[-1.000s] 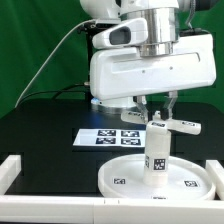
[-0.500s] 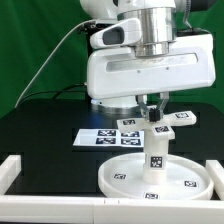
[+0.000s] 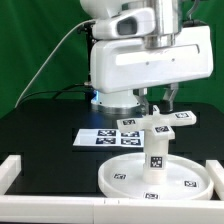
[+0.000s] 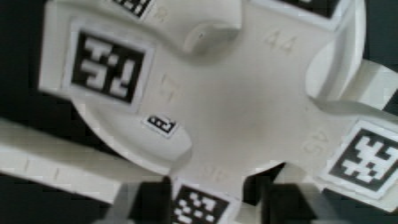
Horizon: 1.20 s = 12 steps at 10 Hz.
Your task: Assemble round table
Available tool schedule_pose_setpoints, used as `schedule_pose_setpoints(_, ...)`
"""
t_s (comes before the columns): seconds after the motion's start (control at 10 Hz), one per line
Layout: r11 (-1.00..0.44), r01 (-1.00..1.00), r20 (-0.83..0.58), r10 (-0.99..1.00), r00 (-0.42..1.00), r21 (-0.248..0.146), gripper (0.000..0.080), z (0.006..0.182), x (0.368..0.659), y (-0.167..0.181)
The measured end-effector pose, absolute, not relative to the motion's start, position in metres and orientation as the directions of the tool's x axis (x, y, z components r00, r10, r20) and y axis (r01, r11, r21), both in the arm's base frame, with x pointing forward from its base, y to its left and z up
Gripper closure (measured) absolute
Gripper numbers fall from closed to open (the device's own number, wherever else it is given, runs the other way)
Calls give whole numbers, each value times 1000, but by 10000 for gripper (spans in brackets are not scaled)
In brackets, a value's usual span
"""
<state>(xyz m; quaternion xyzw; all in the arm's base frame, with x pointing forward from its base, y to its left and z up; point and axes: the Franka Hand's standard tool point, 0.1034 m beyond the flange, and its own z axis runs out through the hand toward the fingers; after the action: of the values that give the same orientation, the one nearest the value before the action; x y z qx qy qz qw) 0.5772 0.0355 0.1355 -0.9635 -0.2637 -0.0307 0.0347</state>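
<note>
The round disc (image 3: 125, 178) lies flat at the front of the table. The short leg (image 3: 157, 152) stands upright on its middle. The cross-shaped base (image 3: 163, 122) sits on top of the leg, with its arms level. My gripper (image 3: 160, 103) hangs just above the base, open, with a finger on each side of it. In the wrist view the base (image 4: 249, 100) fills the frame, and my gripper (image 4: 208, 200) straddles one tagged arm (image 4: 199, 206) of it. The leg is hidden under the base there.
The marker board (image 3: 105, 137) lies flat just behind the disc. A white border rim (image 3: 20, 170) runs along the front and the exterior view's left. A green curtain hangs behind the black table.
The base turned on the leg between the two earlier frames and has stayed still since. My hand has risen a little and the fingers stand higher than before.
</note>
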Motion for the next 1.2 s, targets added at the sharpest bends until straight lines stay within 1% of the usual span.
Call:
schedule_pose_setpoints(0.1,-788,615,84,611,787,-35,502,138,577,38)
schedule_pose_setpoints(0.2,-788,615,114,609,785,-35,320,143,580,31)
schedule_pose_setpoints(0.3,-744,668,105,662,742,-21,208,141,579,28)
schedule_pose_setpoints(0.4,-758,652,99,647,756,-30,208,139,577,31)
schedule_pose_setpoints(0.5,-758,650,71,646,760,-58,162,135,568,36)
schedule_pose_setpoints(0.6,-753,654,55,652,756,-69,153,133,563,37)
schedule_pose_setpoints(0.7,-756,651,46,649,759,-73,153,129,559,39)
schedule_pose_setpoints(0.9,-753,655,60,653,755,-56,151,121,555,33)
schedule_pose_setpoints(1.2,-756,651,51,649,759,-62,151,115,551,31)
